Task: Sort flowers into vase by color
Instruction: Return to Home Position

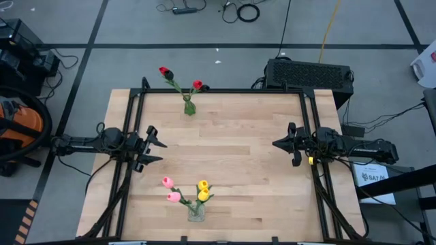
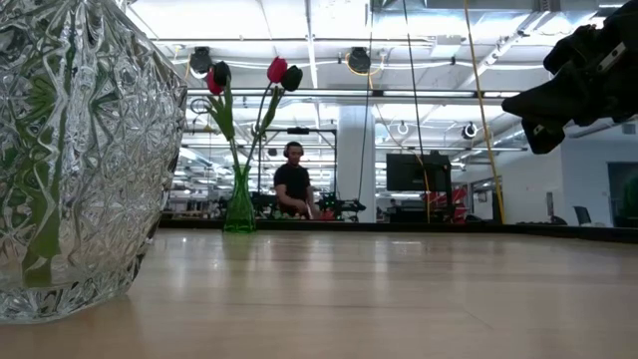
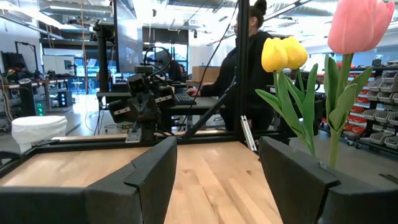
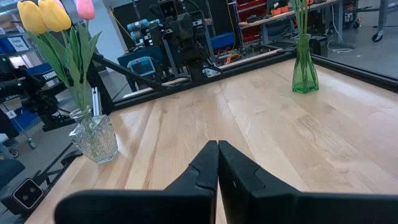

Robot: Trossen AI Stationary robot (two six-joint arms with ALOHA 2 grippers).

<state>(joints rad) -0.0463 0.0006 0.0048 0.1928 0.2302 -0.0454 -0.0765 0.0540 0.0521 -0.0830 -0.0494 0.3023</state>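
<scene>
A slim green glass vase (image 1: 189,107) stands at the table's far side with red and dark tulips (image 1: 165,72) in it; it also shows in the low view (image 2: 239,204) and the right wrist view (image 4: 304,65). A clear cut-glass vase (image 1: 196,211) stands near the front edge with pink tulips (image 1: 170,190) and yellow tulips (image 1: 203,190); it also shows in the right wrist view (image 4: 94,138). My left gripper (image 1: 158,150) is open and empty at the table's left. My right gripper (image 1: 275,143) is shut and empty at the right.
A black metal frame (image 1: 218,90) runs round the table's edges. A black box (image 1: 310,73) stands behind the far right corner. A person (image 2: 293,184) stands in the room beyond the far edge. Bare wood (image 1: 225,150) lies between the grippers.
</scene>
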